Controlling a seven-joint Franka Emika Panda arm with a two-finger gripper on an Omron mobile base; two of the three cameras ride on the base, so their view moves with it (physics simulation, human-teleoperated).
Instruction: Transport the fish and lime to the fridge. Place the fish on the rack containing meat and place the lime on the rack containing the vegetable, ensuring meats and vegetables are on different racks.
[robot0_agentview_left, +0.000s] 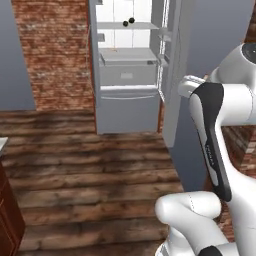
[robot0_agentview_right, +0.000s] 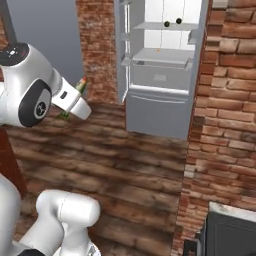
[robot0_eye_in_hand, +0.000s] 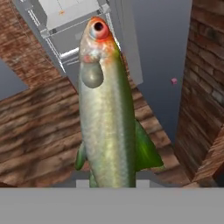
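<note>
The fish is held tight in the gripper, up in the air and well away from the fridge. The fridge stands open across the wooden floor. Two small dark balls sit on a high shelf inside. The fish is not on a shelf yet. I cannot tell where the lime is.
</note>
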